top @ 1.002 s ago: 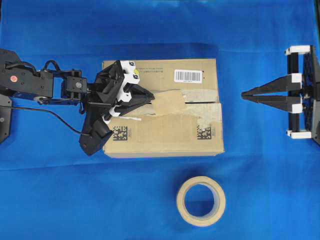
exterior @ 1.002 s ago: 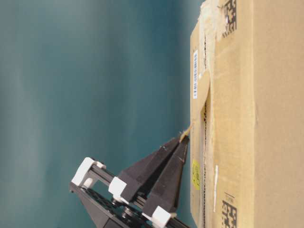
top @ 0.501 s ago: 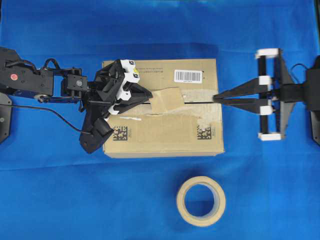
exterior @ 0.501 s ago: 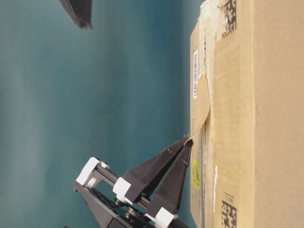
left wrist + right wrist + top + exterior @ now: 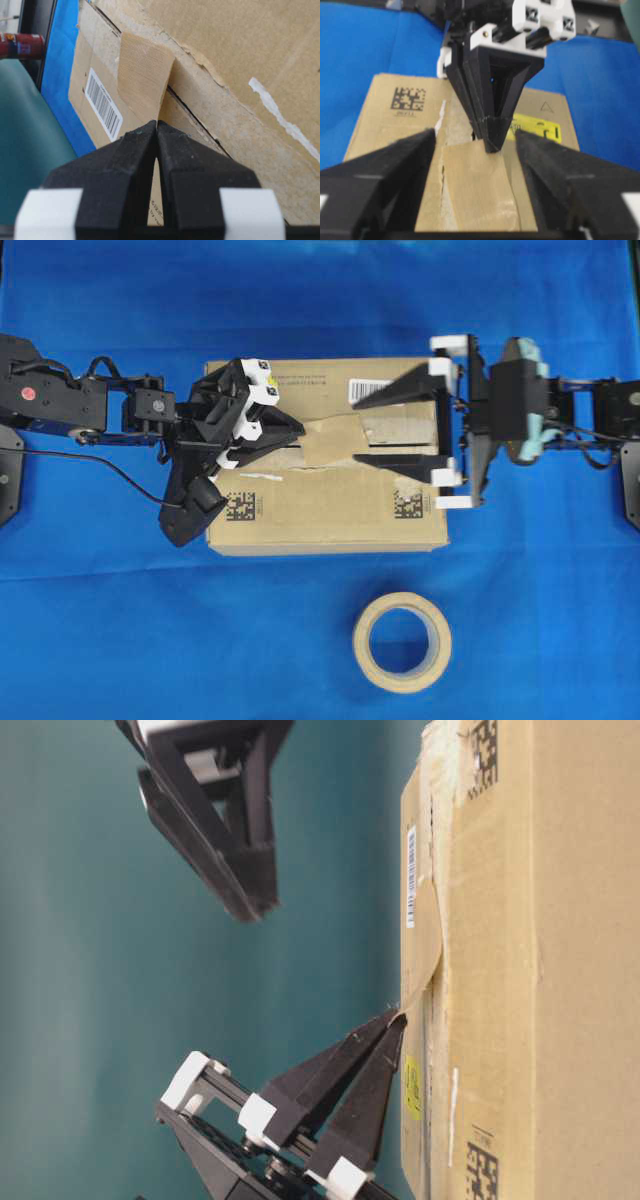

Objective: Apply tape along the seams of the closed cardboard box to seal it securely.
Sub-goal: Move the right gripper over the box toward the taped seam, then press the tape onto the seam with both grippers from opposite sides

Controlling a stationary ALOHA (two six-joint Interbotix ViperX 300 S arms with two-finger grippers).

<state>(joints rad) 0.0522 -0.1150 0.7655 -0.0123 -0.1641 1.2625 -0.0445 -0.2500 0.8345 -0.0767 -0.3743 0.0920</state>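
The brown cardboard box (image 5: 325, 500) lies mid-table with its seam (image 5: 400, 447) running left to right. A short tan piece of tape (image 5: 335, 438) lies over the seam, its right part free and its left end lifted a little. My left gripper (image 5: 303, 433) is shut on that lifted end, close to the box top (image 5: 395, 1015). The left wrist view shows the tape (image 5: 145, 70) rising from the pinched tips (image 5: 157, 125). My right gripper (image 5: 357, 430) hangs open well above the box (image 5: 255, 905), one finger on each side of the tape (image 5: 477, 185).
A ring-shaped roll of tan tape (image 5: 402, 642) lies on the blue cloth (image 5: 100, 620) in front of the box. A white barcode label (image 5: 376, 390) and pale strips of old tape (image 5: 405, 480) mark the box top. The left arm's cable (image 5: 120, 475) trails at the left.
The right arm has swung in from the right edge to over the box, and its jaws have gone from shut to wide open. The left gripper holds its place on the tape.
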